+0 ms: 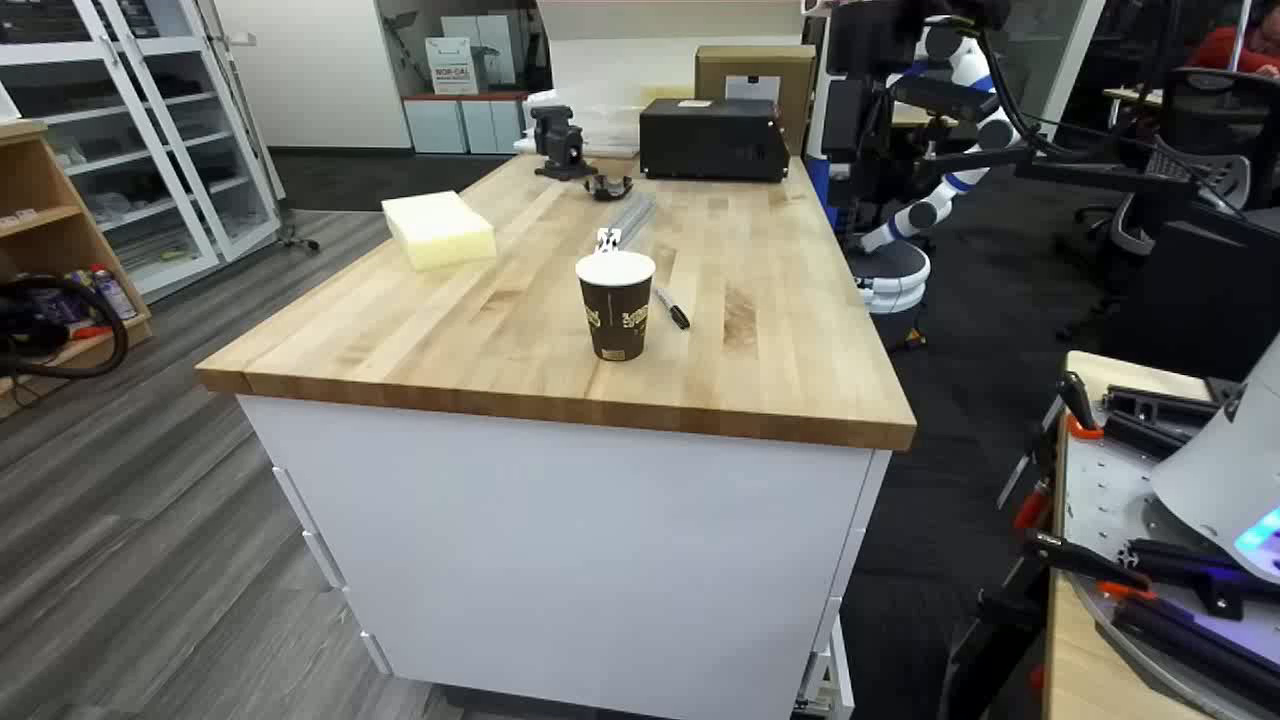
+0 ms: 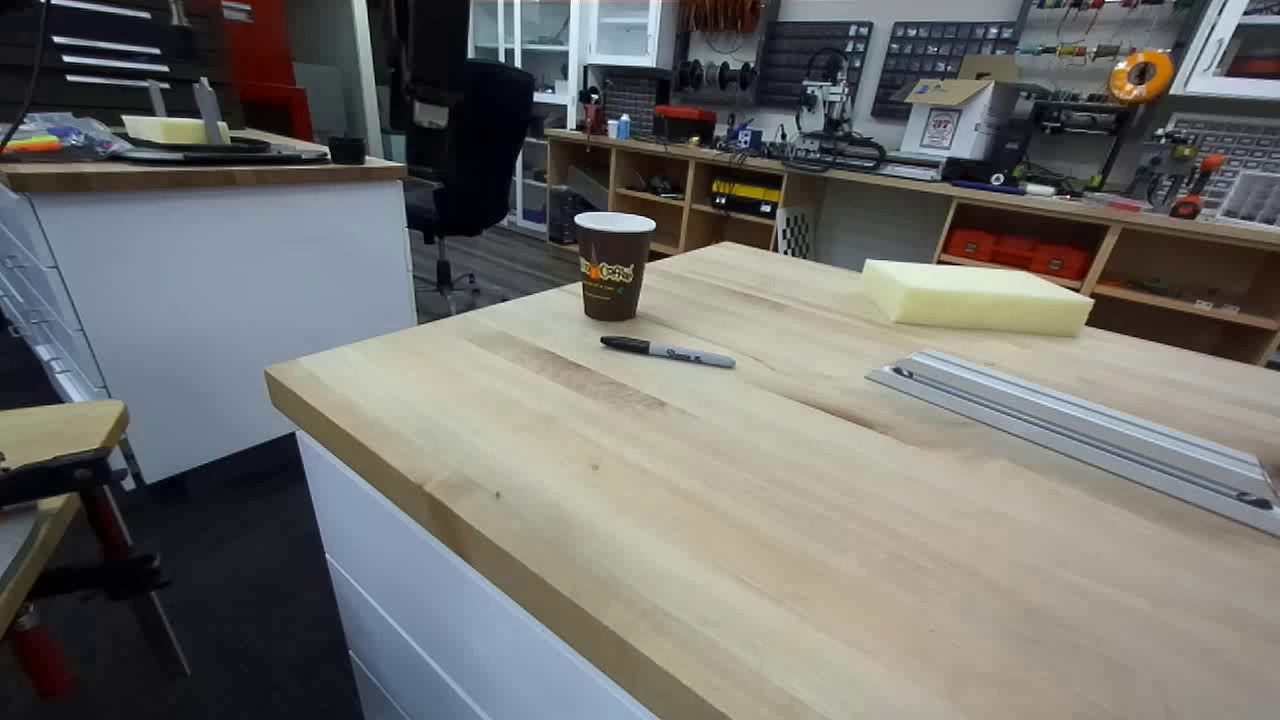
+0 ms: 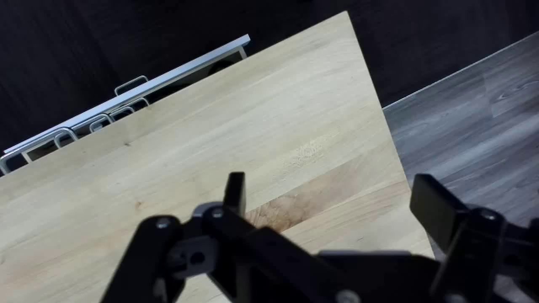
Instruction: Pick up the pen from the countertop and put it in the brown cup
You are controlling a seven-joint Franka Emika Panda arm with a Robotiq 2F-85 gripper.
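"Where's the pen (image 2: 668, 352)?"
"On the counter (image 2: 800, 500), just beside the cup (image 2: 612, 270). The gripper (image 3: 330, 198) is spread wide, holding nothing."
"Which step now?"
"Getting the pen, I think. Next, go down beside the cup and pinch."

In the wrist view the angular, hinged jaws are black and slightly blurred, each ending in a flat, dark, block-shaped pad (image 3: 433, 212). Long, straight black bars (image 3: 290, 261) meet at rounded black joints (image 3: 156, 235), dotted with small silvery screw heads (image 3: 163, 222); one dull grey plate (image 3: 185, 248) has a dark round hole (image 3: 197, 257). A pale strip (image 3: 364, 253) edges the broad black body (image 3: 379, 271). In an exterior view, a smooth, curved white casing (image 1: 1220, 460) bears a glowing cyan-blue light (image 1: 1258, 530).
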